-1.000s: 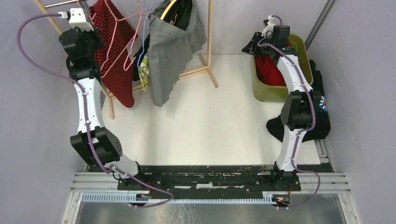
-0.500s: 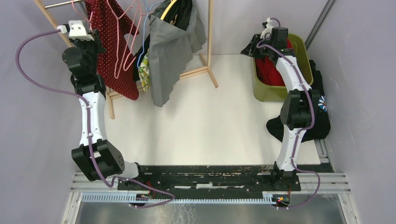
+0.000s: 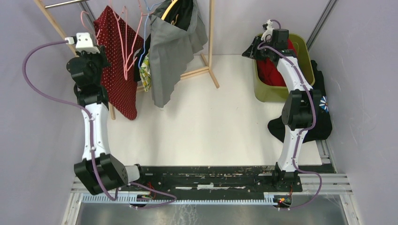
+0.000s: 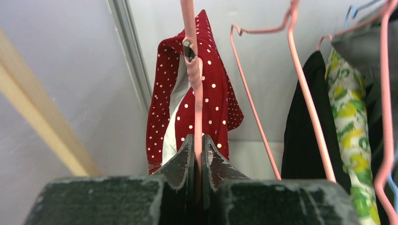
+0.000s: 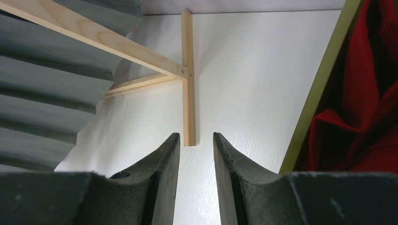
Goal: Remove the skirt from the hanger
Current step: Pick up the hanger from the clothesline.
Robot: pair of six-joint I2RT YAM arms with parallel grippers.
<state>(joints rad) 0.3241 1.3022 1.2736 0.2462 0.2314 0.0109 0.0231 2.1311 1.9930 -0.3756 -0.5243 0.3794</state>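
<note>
Well back on the left, the left gripper (image 4: 197, 140) is clamped tight on the wire of a pink hanger (image 4: 196, 93). The red dotted skirt (image 4: 218, 98) hangs draped on that hanger, beside other clothes at the wooden rack (image 5: 187, 56). The right gripper (image 5: 196, 140) has its fingers apart, holding nothing, next to a green bin (image 5: 315, 93) of red cloth (image 5: 371, 93).

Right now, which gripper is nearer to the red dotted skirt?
Left. The left gripper is shut on the pink hanger, with the red dotted skirt just behind it. The right gripper is open and far off, beside the green bin.
</note>
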